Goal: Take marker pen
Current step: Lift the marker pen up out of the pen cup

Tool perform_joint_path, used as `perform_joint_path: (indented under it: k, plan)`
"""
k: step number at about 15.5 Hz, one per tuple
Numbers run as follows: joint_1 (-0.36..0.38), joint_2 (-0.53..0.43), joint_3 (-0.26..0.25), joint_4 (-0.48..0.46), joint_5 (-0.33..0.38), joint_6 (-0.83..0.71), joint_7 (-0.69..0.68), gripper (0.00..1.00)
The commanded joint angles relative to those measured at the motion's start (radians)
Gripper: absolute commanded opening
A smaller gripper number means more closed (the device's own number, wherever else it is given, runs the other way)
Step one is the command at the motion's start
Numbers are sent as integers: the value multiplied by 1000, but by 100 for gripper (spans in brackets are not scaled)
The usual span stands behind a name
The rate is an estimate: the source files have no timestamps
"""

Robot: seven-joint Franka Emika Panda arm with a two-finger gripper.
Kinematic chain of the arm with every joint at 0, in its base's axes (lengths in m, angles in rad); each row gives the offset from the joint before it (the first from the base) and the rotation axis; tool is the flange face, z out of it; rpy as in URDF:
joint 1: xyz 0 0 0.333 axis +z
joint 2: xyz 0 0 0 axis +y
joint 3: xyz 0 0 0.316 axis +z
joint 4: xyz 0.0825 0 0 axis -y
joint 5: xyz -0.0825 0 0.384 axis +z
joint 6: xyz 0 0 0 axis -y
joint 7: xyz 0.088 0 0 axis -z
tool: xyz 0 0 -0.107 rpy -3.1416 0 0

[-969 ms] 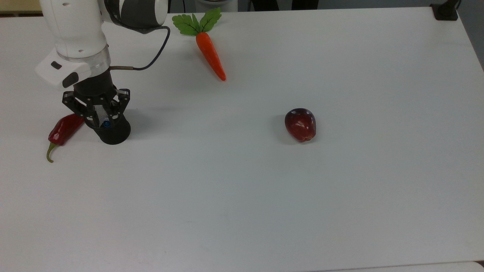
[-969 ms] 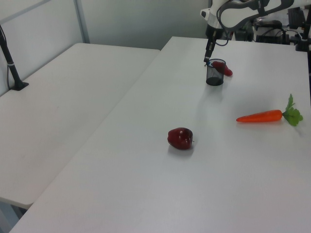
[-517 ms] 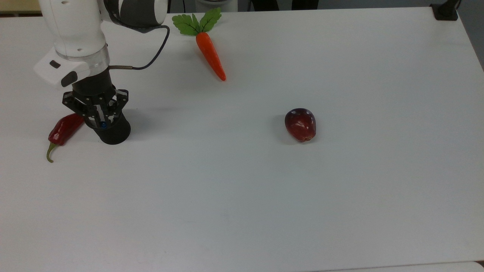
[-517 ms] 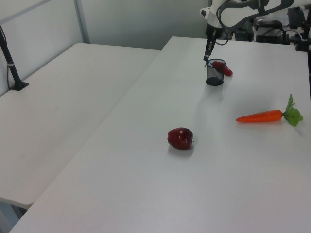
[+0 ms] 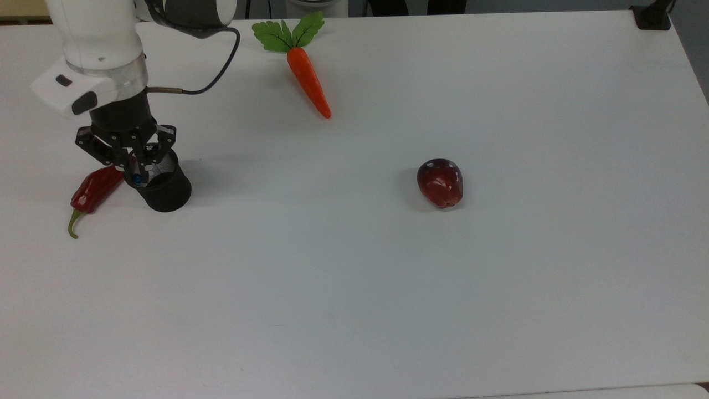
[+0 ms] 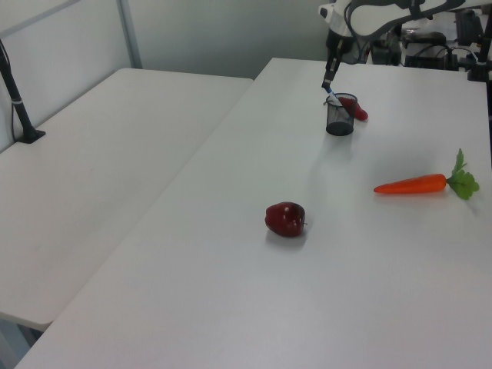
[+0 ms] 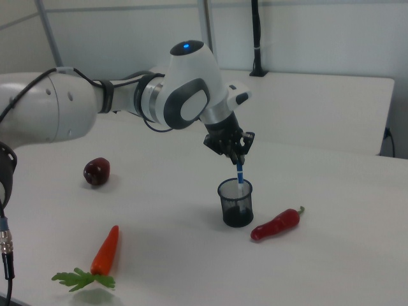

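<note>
**Pen lifting out of cup**

Since a second ago the arm has risen and shifted toward the top view's left. Gripper (image 7: 237, 158) is clamped on the pen (image 7: 240, 173), only its top above the cup (image 7: 235, 203), lower end still inside. Extraction has only just begun; chili (image 7: 276, 224) lies beside the cup.

You see a glossy white arm (image 7: 76, 108) with rounded shells, dark grey joint cap, a blue light on the wrist joint, a silver ring above the wrist, a thin black cable (image 5: 219, 66) looping off it, your black pincer (image 5: 133, 160) with openwork linkage fingers.
</note>
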Motion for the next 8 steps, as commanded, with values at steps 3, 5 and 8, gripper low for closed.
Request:
perform_joint_path:
  k: [3,5,8]
  plan:
    - [-15,-123,2,-16,33,-48,-8,4]
    - [-13,-162,3,-16,56,-48,-4,4]
    - [-13,-209,3,-16,82,-50,-3,4]
